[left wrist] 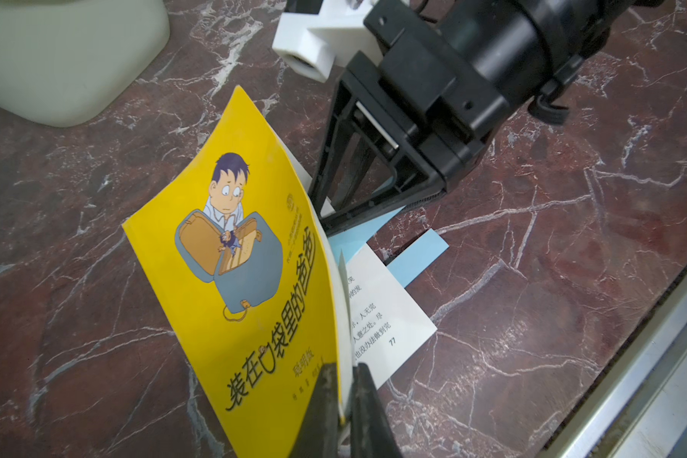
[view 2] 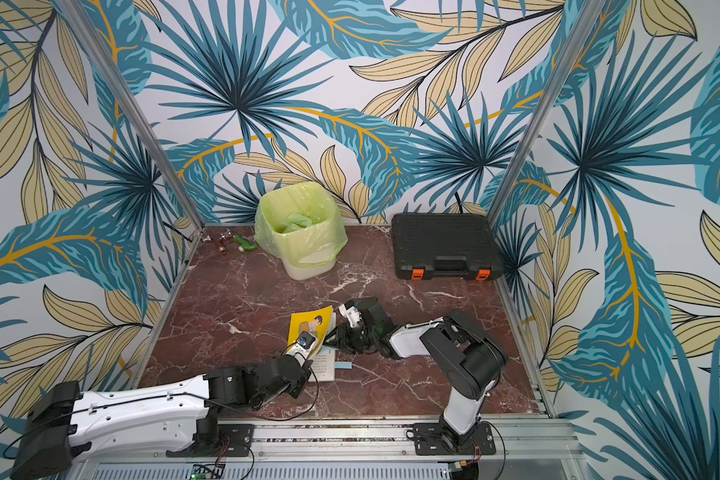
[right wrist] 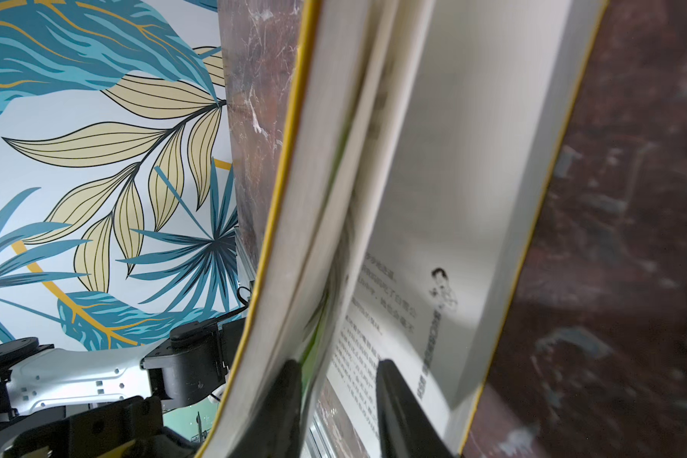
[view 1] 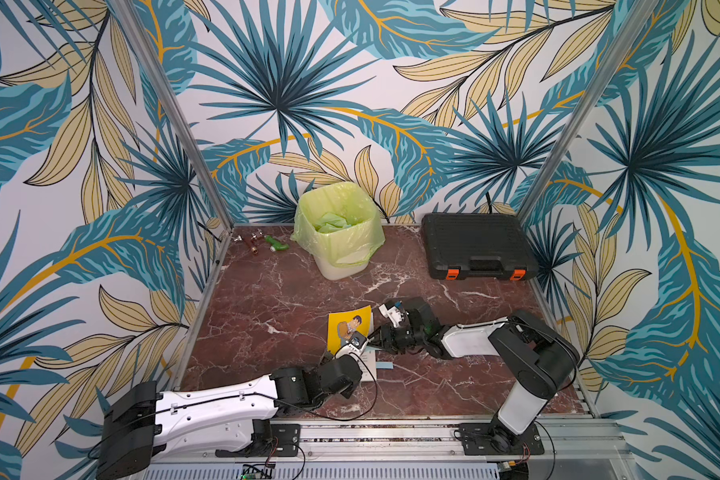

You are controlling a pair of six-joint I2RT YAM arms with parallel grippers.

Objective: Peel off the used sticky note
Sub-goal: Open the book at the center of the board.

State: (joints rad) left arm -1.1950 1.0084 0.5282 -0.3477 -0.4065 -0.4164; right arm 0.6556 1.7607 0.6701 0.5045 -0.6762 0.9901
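In the left wrist view you see the left tool (left wrist: 346,382) clenched on the book (left wrist: 235,257). It pinches the yellow cover and a few leaves at the edge, so the cover stands bowed above the surface (left wrist: 552,297). The blue sticky note (left wrist: 419,255) lies at the book's open side, against the flat pages, with one end poking past the page edge. The right tool (left wrist: 332,212) reaches in over it, its tips hidden behind the cover.

In the right wrist view, the right tool's jaws stand apart astride blurred page edges, with nothing clearly pinched. The note itself does not show here, only print and a greenish smear.

Both top views give you what the wrist views miss: the whole layout. The note's blue end sits just beside the book, and the lined bin (view 1: 337,232) stands well behind the book.

The risks, as I judge them:
- The left grip is thin, so a tug could slip the cover and drop it on the right tool.
- If you close blind, you may catch a page along with the note and tear it, or drag the book along the surface.
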